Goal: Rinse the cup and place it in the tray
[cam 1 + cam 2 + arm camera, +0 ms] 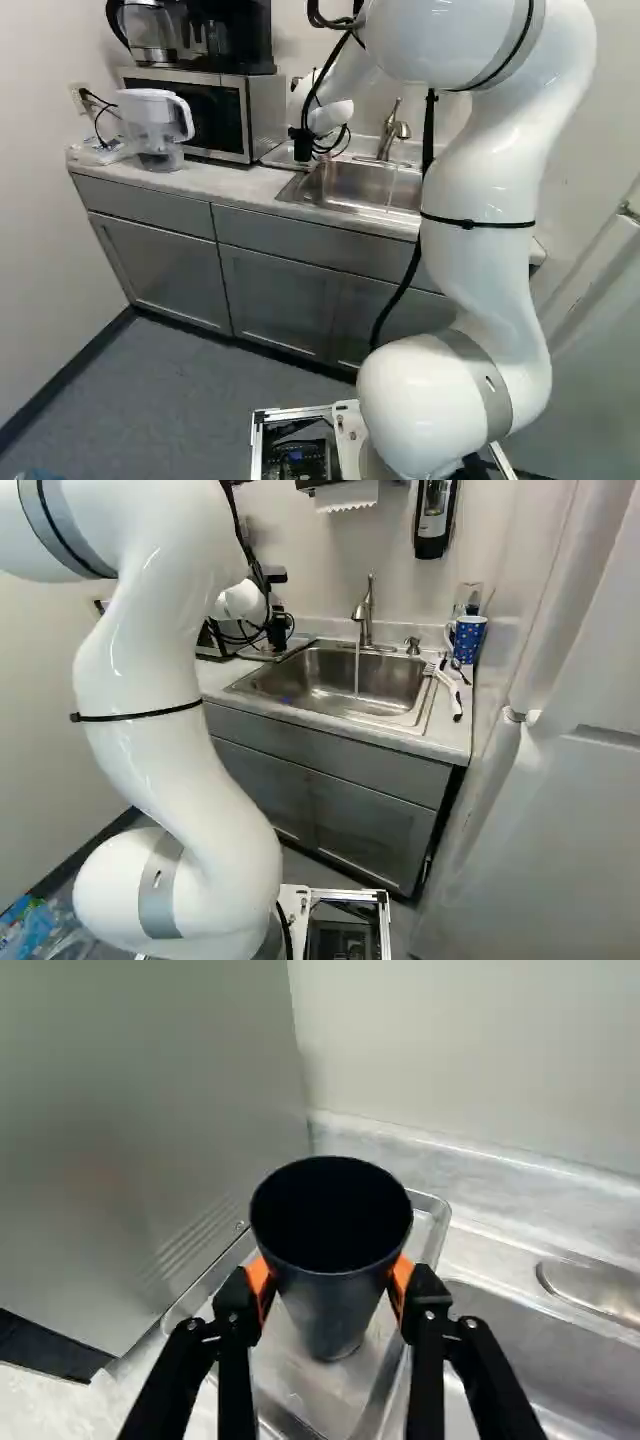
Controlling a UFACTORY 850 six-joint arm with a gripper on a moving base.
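Black cup clasped between 2 jaws, over the tray

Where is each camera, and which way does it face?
Left base view: behind the arm, to its left, looking ahead at the microwave; arm at right.
Right base view: behind it, to its right, looking ahead at the sink; arm at left.
Wrist view: on the wrist, looking along the end effector, its fingers gripping the cup over the tray.
Both base views share the sink.
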